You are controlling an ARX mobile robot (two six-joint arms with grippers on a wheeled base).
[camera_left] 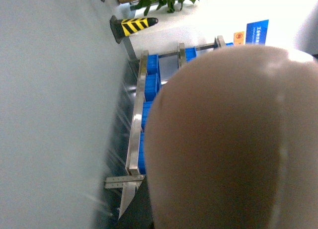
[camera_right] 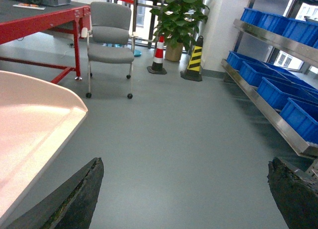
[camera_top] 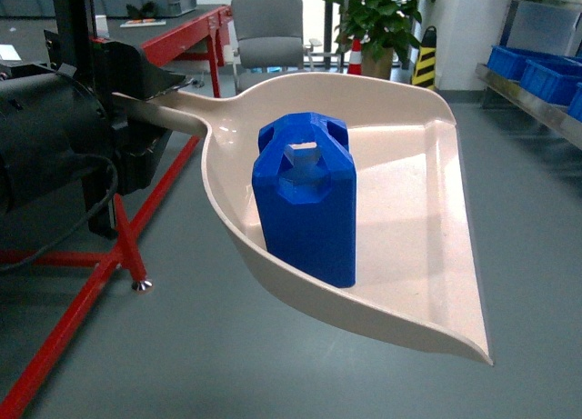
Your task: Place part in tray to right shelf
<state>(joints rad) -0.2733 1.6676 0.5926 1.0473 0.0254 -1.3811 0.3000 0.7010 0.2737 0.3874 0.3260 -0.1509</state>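
Left claw (camera_top: 123, 105) grips tray (camera_top: 409, 210) handle, part (camera_top: 305, 201) aboard; right claw (camera_right: 184, 199) (idle) gapes.

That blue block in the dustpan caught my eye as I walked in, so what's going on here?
The left arm is carrying the tray by its handle, held out above the floor, with the part standing upright inside it. The right gripper is open and holds nothing. The right shelf with its blue crates stands off to the right, not yet reached.
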